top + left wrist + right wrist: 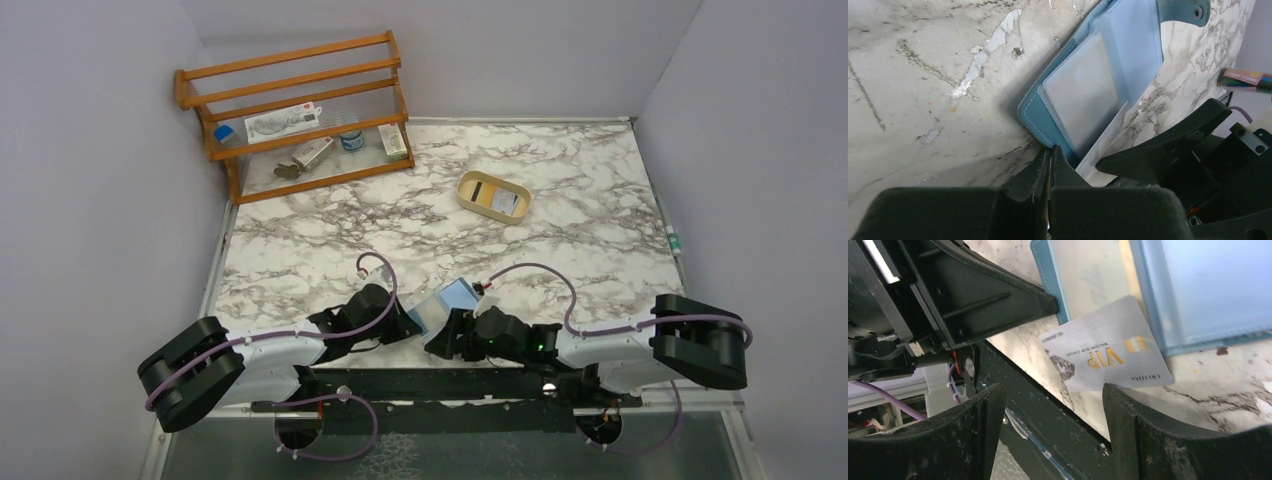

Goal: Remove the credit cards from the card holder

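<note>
The teal-blue card holder (pixel 447 303) lies open on the marble table near its front edge, its clear pockets (pixel 1088 90) facing up. A white credit card marked VIP (pixel 1105 352) sticks halfway out of its near side, tilted up off the table; the same credit card (pixel 1108 137) shows edge-on in the left wrist view. My left gripper (pixel 1049 150) is shut, its tips touching the card holder's near teal edge (pixel 1033 117). My right gripper (pixel 1053 395) is open, and its right fingertip (pixel 1118 395) is just short of the card's free edge, with nothing between the fingers.
A tan oval tray (pixel 466 195) with cards inside stands at the back right of the table. A wooden rack (pixel 300 120) with small items is at the back left. A marker (pixel 674 241) lies at the right edge. Both arms crowd the front edge.
</note>
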You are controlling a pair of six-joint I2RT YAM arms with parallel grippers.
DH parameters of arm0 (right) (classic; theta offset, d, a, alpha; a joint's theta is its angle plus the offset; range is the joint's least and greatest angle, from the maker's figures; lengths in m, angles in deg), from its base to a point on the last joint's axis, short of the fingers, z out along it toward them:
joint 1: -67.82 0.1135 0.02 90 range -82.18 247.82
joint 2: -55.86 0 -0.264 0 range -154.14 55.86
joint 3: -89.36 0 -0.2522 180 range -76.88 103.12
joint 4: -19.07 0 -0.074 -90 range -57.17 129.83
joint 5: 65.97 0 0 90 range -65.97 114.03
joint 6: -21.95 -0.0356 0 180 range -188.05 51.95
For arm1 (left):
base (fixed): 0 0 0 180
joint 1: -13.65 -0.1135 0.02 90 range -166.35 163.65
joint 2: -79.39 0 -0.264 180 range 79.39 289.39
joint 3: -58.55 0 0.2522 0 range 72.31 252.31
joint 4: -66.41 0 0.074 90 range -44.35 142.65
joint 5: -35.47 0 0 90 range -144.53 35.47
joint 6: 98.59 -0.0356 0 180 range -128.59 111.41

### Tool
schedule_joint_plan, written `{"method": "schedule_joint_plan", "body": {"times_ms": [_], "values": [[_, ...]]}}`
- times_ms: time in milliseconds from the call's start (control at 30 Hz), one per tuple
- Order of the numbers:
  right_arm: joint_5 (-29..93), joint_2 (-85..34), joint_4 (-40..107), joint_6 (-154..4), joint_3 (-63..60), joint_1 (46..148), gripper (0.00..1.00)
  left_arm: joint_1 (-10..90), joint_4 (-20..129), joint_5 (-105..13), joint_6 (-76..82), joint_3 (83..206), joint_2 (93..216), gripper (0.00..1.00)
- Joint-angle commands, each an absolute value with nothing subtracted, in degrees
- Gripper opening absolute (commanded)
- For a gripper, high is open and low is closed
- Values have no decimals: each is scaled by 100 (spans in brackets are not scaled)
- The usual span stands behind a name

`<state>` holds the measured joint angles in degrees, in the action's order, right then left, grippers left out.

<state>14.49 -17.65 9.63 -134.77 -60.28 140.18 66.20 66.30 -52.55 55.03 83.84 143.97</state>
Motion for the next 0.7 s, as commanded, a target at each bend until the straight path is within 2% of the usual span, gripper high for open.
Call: {"method": "schedule_joint_plan", "body": {"times_ms": [0, 333, 667], "values": [[1269, -2197, 1304, -13176, -5960, 13991, 77, 6800, 6733, -5227, 5651, 8268, 14542, 0], [1260, -2152, 1316, -13218, -5999, 13950, 77, 7016, 6782, -5378, 5733, 8282, 14632, 0], [1241, -1375, 2641, -13192, -5706, 13954, 83, 7016, 6725, -5409, 5794, 8321, 14647, 0]]}}
